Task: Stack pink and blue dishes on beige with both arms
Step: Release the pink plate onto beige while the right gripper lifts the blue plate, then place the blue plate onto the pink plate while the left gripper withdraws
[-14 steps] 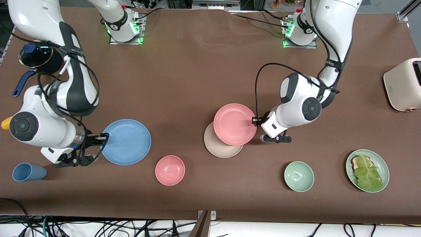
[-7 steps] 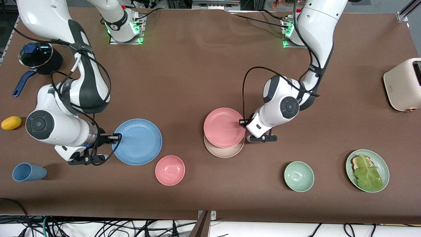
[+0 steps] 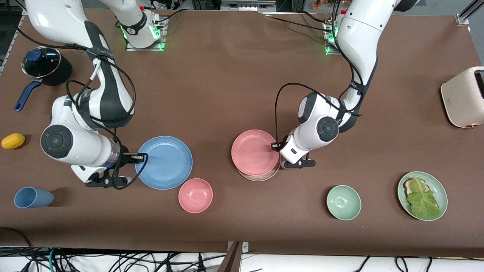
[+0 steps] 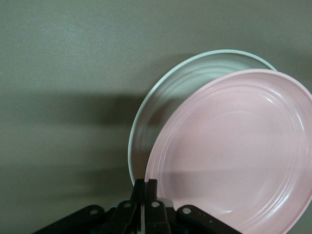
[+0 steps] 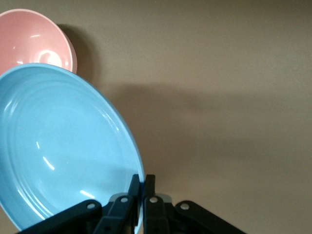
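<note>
Count: 4 plates – blue plate (image 3: 165, 162), pink plate (image 3: 254, 152), beige plate (image 3: 261, 176) mostly under the pink, green plate (image 3: 438, 185) carrying toast (image 3: 409, 185) and 1 lettuce leaf (image 3: 424, 199). 2 bowls – pink bowl (image 3: 195, 195), green bowl (image 3: 343, 202). 1 blue cup (image 3: 32, 197). 1 pot (image 3: 44, 68) with lid. 1 yellow fruit (image 3: 13, 141). 1 toaster (image 3: 464, 96). 2 arms, 2 grippers: left gripper (image 3: 276, 146), right gripper (image 3: 139, 155), each pinching one plate rim.
</note>
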